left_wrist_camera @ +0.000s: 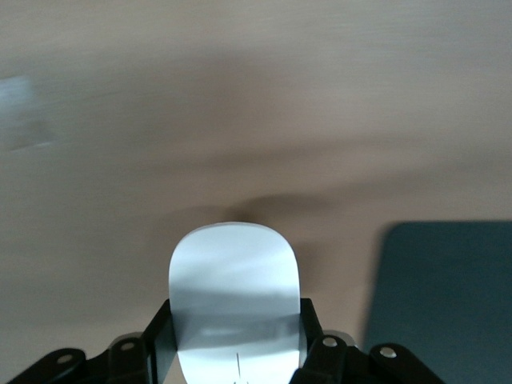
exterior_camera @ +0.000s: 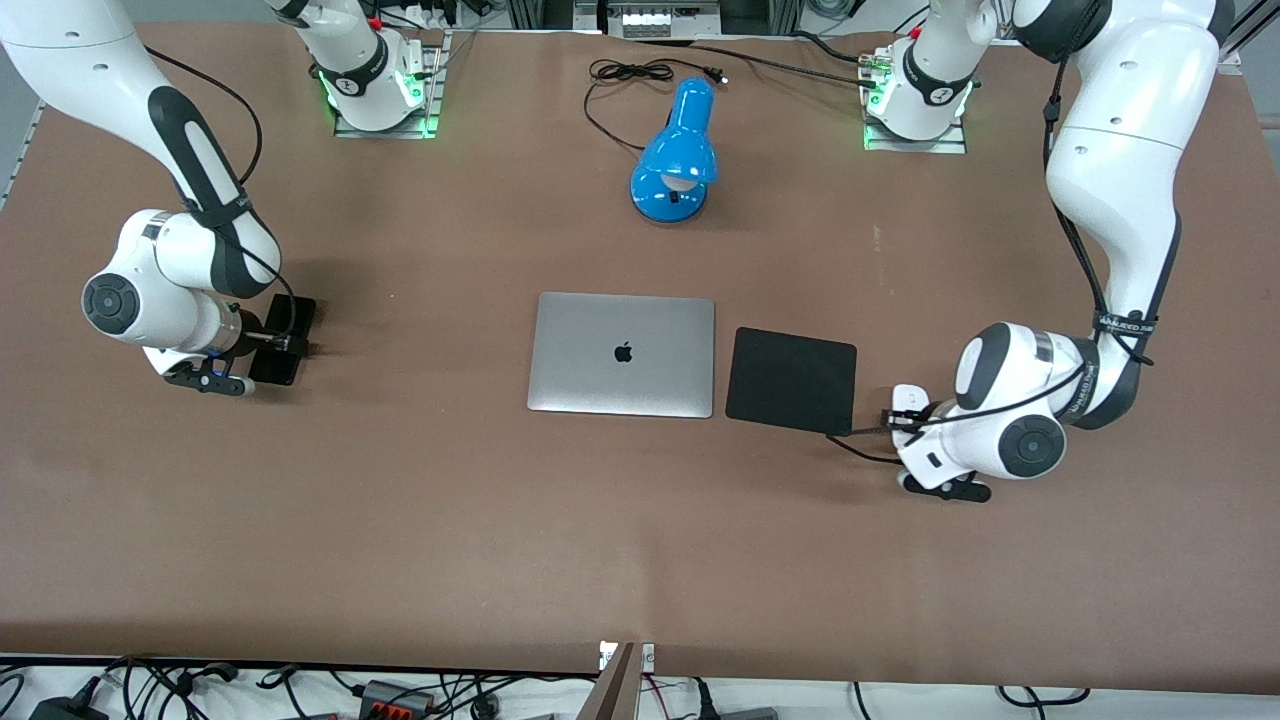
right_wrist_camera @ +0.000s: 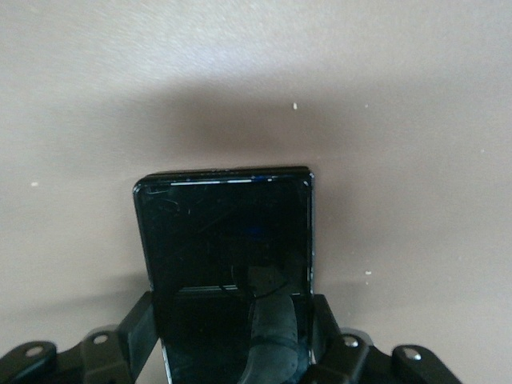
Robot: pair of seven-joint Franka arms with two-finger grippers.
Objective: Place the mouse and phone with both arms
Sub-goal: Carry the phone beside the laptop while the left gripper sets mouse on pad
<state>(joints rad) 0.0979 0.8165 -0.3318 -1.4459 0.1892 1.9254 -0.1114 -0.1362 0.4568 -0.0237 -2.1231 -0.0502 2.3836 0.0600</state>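
both clenched: left end effector (left_wrist_camera: 238,352) grasps mouse (left_wrist_camera: 234,276), right end effector (right_wrist_camera: 232,340) grasps phone (right_wrist_camera: 228,236).

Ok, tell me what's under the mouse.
Under the mouse, gripped by the left gripper, bare brown table shows; the mouse pad lies beside it. Directly beneath is hidden.

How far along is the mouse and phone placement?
Both picks look done; neither item is placed. The left end effector is shut on the mouse, beside the mouse pad. The right end effector is shut on the phone, toward the right arm's end of the table. Left: set both down.
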